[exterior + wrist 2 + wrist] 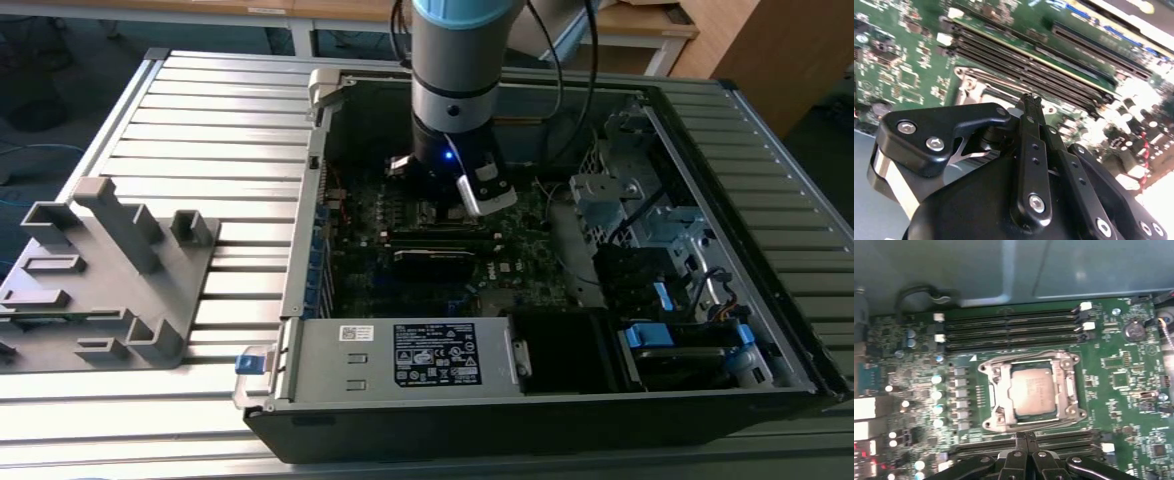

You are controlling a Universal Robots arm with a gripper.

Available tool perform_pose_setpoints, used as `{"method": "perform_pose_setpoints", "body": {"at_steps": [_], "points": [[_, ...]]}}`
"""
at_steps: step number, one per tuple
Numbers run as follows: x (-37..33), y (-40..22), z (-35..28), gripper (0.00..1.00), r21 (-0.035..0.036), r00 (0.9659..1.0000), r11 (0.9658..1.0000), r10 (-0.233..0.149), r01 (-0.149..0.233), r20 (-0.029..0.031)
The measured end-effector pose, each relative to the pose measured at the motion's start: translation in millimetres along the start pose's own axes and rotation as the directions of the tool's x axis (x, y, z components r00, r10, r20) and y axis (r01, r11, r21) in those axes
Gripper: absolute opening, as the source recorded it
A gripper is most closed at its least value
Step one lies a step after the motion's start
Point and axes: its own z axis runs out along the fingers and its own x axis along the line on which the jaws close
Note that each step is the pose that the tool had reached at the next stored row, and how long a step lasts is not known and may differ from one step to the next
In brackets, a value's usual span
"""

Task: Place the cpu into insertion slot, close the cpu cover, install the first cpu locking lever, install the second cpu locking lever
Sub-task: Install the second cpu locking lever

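Note:
In the first wrist view the cpu (1032, 394), a dull silver square, lies flat in the socket on the green motherboard (1119, 385). The cpu cover (996, 390), a silvery frame, lies down around it with the chip showing through its window. Thin metal lever rods run along the socket's edges; whether they are latched I cannot tell. My gripper (1026, 436) is shut with its black fingers pressed together and nothing between them, just off the socket edge nearest the fingers. In the second wrist view the gripper (1030, 100) tips hang close above the socket edge, beside the memory slots (1029, 62).
The arm (451, 120) reaches down into the open computer case (307, 300). Memory slots (1009, 325) flank the socket on two sides. A power supply (400, 355) and drive cage (641, 210) fill the case's near and right parts. A grey fixture (107, 270) stands on the slatted table at the exterior view's left.

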Motion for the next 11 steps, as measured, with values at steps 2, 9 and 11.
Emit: {"method": "perform_pose_setpoints", "body": {"at_steps": [2,9,11], "points": [[-3.2,1.6,0.5,0.11,0.0041,1.0,1.0,0.0,0.0,0.0003],[-4.9,22.0,3.9,0.11,0.0378,1.0,0.9993,-0.002,0.002,0.0036],[-5.0,26.9,4.7,0.11,0.0473,1.0,0.9989,-0.003,0.002,0.0044]]}}
